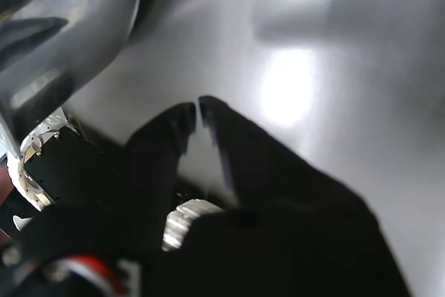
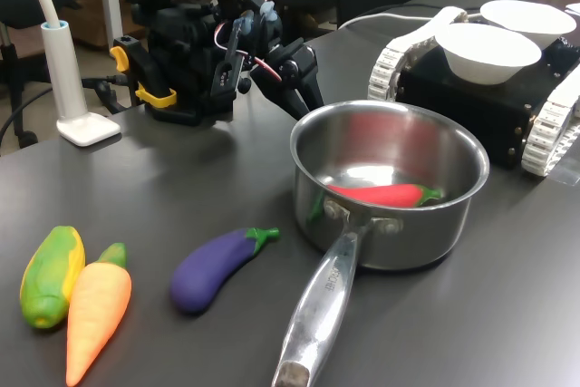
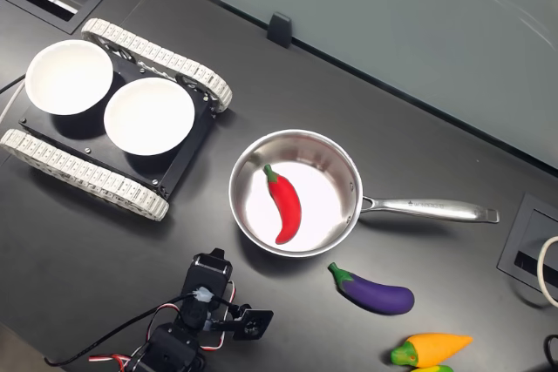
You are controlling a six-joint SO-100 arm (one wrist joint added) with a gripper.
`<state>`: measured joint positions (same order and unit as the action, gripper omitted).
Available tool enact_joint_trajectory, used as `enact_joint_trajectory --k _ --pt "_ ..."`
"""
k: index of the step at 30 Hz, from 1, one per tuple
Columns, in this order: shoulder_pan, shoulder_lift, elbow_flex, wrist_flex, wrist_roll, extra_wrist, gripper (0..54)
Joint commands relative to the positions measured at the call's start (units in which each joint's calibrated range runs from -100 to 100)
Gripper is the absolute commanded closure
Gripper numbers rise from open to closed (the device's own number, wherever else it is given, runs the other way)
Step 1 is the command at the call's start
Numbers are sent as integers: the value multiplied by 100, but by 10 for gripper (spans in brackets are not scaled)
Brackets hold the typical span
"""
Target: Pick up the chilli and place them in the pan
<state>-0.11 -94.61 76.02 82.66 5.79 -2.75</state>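
The pan (image 3: 296, 193) is sitting near the middle of the dark bench (image 3: 453, 128), its long handle reaching toward the second exterior view's right. The chilli (image 3: 284, 205) is lying flat on the pan's floor, green stem pointing toward the second exterior view's top; in the first exterior view it is showing just over the near rim. Bare bench is lying open between the pan and the grey panel along the far edge in the second exterior view. To the second exterior view's left, a black tracked platform (image 3: 113, 167) is carrying two white bowls (image 3: 148, 116), standing apart from the pan with a strip of free bench between them. Below the handle in that view, the purple eggplant (image 3: 373, 292) is lying near the pan without touching it, and the orange carrot (image 2: 95, 310) and a yellow-green vegetable (image 2: 52, 275) are resting side by side close to the bench's edge. A white lamp post (image 2: 56, 43) is standing at the first exterior view's left.

The arm is folding back at the bench's near edge in the second exterior view, clear of the pan. The pincer (image 1: 198, 109) is hanging above bare bench beside the pan's rim, its black tips almost meeting with only a thin slit between them, gripping nothing and touching nothing.
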Motion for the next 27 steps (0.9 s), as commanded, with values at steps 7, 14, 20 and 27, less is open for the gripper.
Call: enact_joint_trajectory --k 7,14,20,27 --pt "286 -83 -155 -108 -5 -27 534" --pt "367 -83 -192 -134 -15 74 534" --pt "367 -83 -110 -219 59 91 534" --pt "584 -83 -110 -228 -63 91 534"
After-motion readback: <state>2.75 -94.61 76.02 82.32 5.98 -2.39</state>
